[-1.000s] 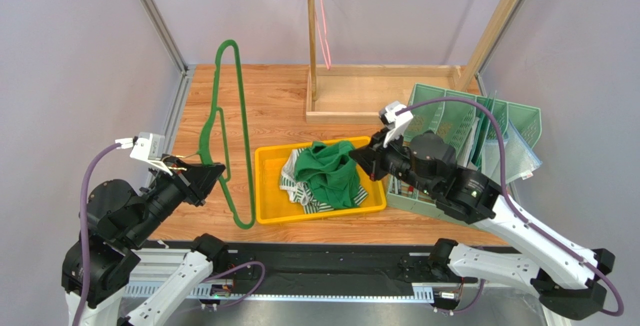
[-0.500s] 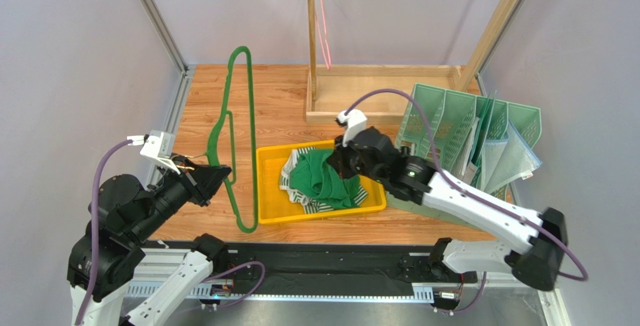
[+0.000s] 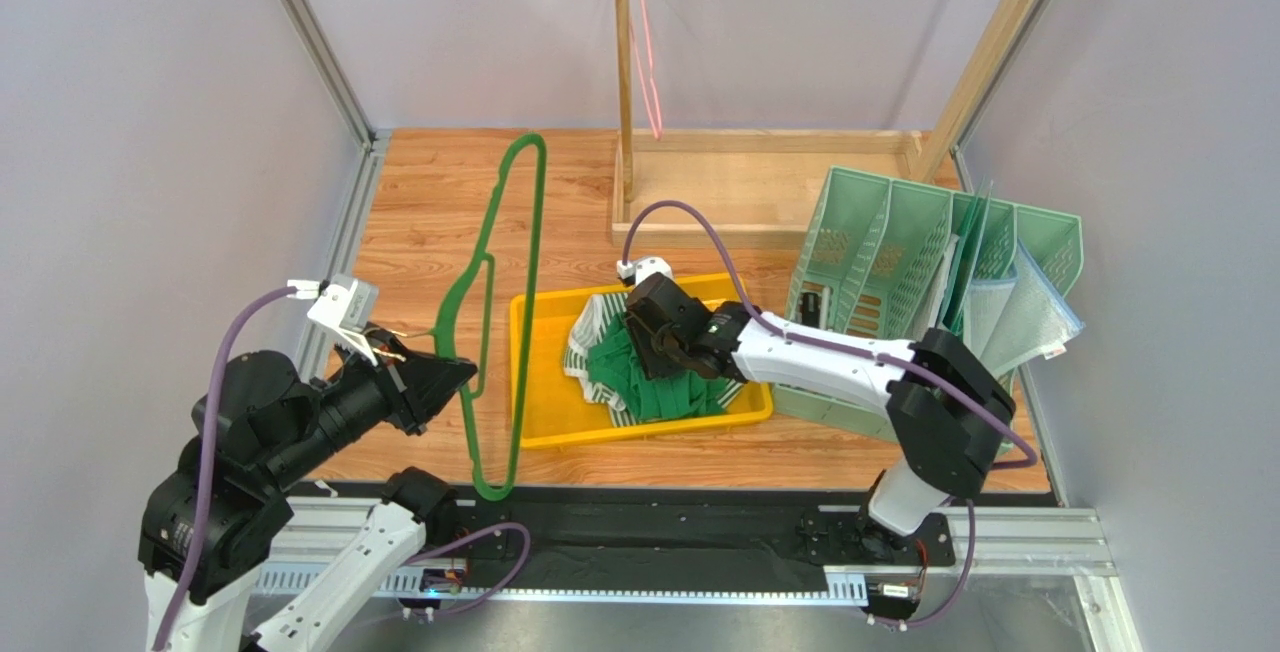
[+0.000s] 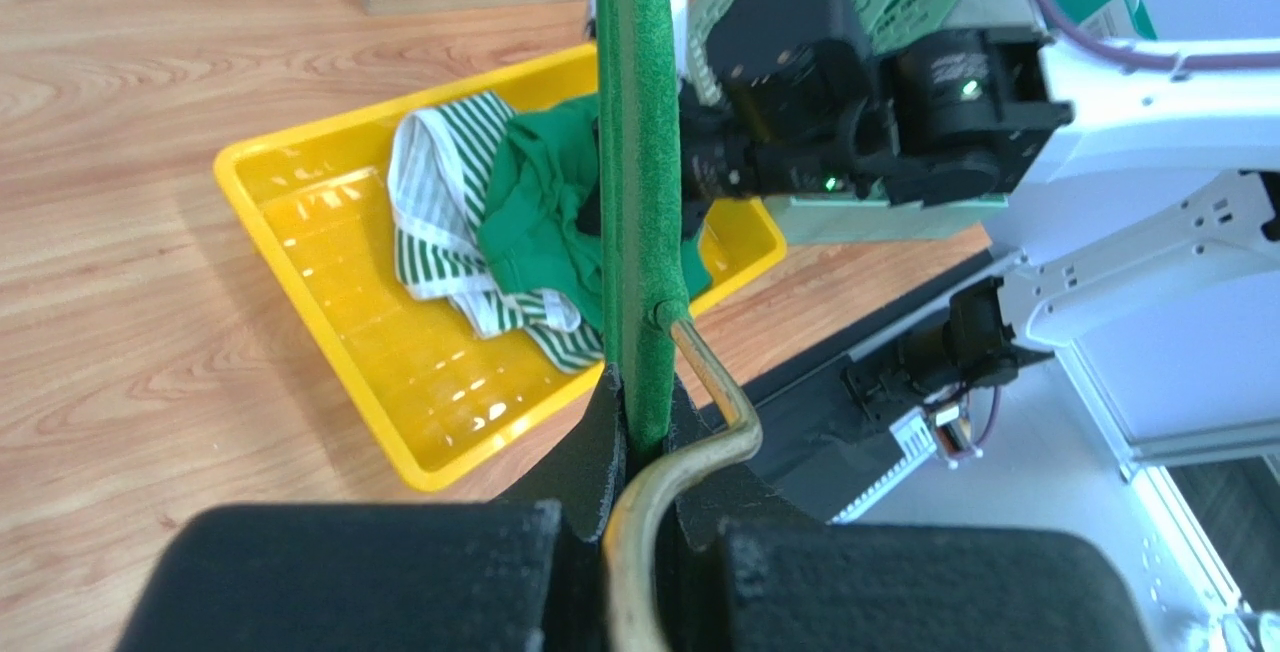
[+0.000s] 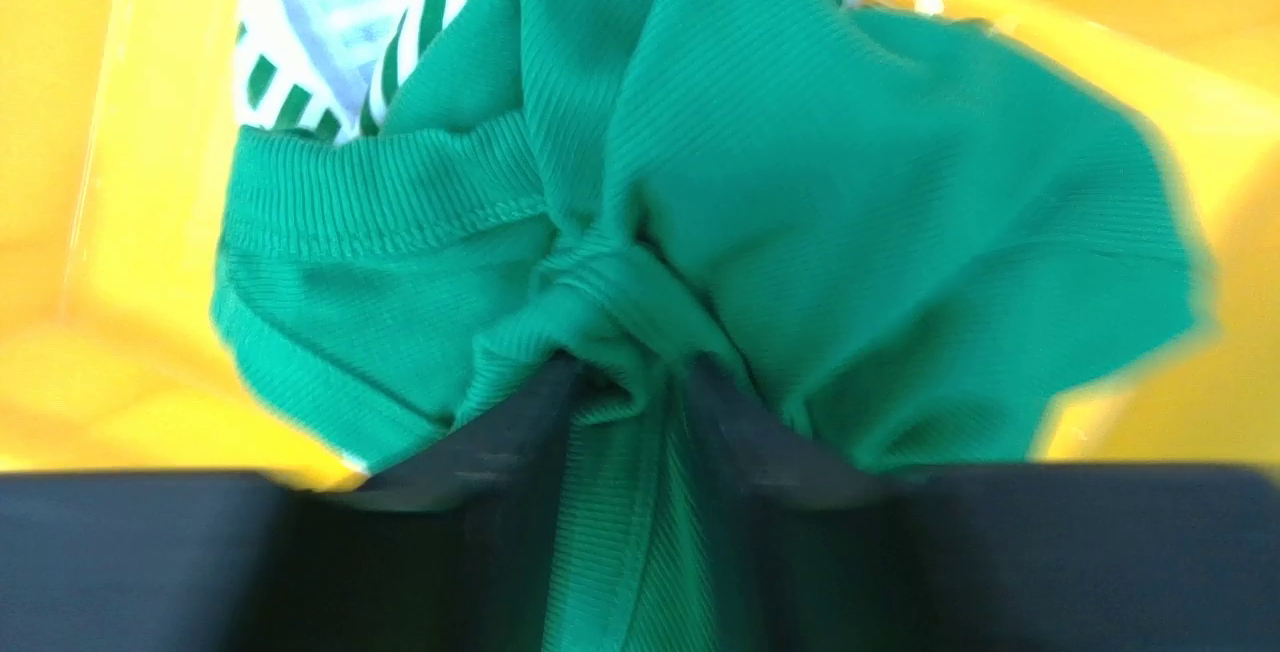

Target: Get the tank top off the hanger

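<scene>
The green hanger (image 3: 504,307) is bare and stands upright, left of the yellow tray (image 3: 534,382). My left gripper (image 3: 451,375) is shut on its neck, where the brass hook (image 4: 706,382) meets the green bar (image 4: 639,157); my left gripper (image 4: 646,435) shows this in the wrist view. The green tank top (image 3: 661,382) lies bunched in the tray on a green-and-white striped garment (image 3: 594,330). My right gripper (image 3: 661,345) is down in the tray. In the right wrist view my right gripper (image 5: 631,390) is partly open around a fold of the tank top (image 5: 842,202).
A wooden rack base (image 3: 721,202) with an upright post stands behind the tray. Green file organisers (image 3: 932,255) stand at the right, close to my right arm. Grey walls close in both sides. The striped garment (image 5: 346,22) lies in the middle of the tray.
My right gripper has moved left and down into the tray onto the tank top. My left gripper has carried the hanger to the right, nearer the tray.
</scene>
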Controlling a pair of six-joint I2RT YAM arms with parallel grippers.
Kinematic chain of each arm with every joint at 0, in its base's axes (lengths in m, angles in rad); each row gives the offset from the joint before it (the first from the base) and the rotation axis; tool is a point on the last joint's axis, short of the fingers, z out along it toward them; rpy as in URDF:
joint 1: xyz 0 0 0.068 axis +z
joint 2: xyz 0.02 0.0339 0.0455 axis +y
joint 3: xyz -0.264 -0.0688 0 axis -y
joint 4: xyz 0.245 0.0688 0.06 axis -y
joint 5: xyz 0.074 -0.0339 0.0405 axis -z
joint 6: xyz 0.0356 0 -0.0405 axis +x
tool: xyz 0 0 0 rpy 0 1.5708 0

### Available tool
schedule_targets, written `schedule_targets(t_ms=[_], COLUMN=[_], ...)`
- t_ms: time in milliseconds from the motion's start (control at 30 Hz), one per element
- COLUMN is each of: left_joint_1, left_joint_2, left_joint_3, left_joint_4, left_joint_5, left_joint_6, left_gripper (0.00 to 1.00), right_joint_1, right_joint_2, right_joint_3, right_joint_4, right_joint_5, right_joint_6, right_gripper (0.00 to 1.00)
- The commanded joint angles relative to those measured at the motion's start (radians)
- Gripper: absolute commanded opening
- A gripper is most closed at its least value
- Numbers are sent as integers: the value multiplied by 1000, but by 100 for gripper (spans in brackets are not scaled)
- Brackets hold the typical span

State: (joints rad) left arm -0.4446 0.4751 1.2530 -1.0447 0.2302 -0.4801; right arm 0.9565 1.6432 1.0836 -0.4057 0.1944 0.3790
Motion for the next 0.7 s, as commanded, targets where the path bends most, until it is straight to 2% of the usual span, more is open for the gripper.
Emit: schedule_targets(t_ms=[0, 33, 100, 133, 267, 333, 400, 433, 500, 533, 667], left_joint_1=[-2, -2, 0, -2, -2, 0, 0, 0, -2, 0, -2], left_joint_2=[-21, -23, -30, -35, -65, -79, -87, -92, -99, -108, -142], left_joint_3=[-13, -21, -35, -52, -89, -99, -106, -106, -109, -113, -142], left_joint_4=[-5, -5, 2, 5, 12, 12, 12, 9, 6, 6, 14], left_joint_5=[69, 78, 112, 126, 182, 211, 254, 274, 343, 369, 455], left_joint_6=[24, 23, 20, 17, 0, -6, -8, -6, -5, -8, -17], left_gripper=[0, 0, 0, 0, 0, 0, 0, 0, 0, 0, 0], right_joint_1=[-7, -9, -9, -7, -9, -25, -51, -86, -128, -163, -211], right_joint_2=[-175, -203, -287, -318, -450, -505, -534, -537, -537, -521, -445], right_joint_3=[96, 113, 151, 160, 208, 226, 239, 254, 268, 298, 412], right_joint_4=[-125, -178, -223, -248, -257, -220, -191, -164, -128, -116, -119], right_joint_5=[76, 80, 79, 62, -67, -179, -329, -475, -625, -747, -903], right_joint_6=[-67, -80, -109, -123, -196, -241, -256, -262, -261, -262, -264], right_gripper=[48, 58, 69, 80, 94, 100, 100, 100, 100, 100, 100])
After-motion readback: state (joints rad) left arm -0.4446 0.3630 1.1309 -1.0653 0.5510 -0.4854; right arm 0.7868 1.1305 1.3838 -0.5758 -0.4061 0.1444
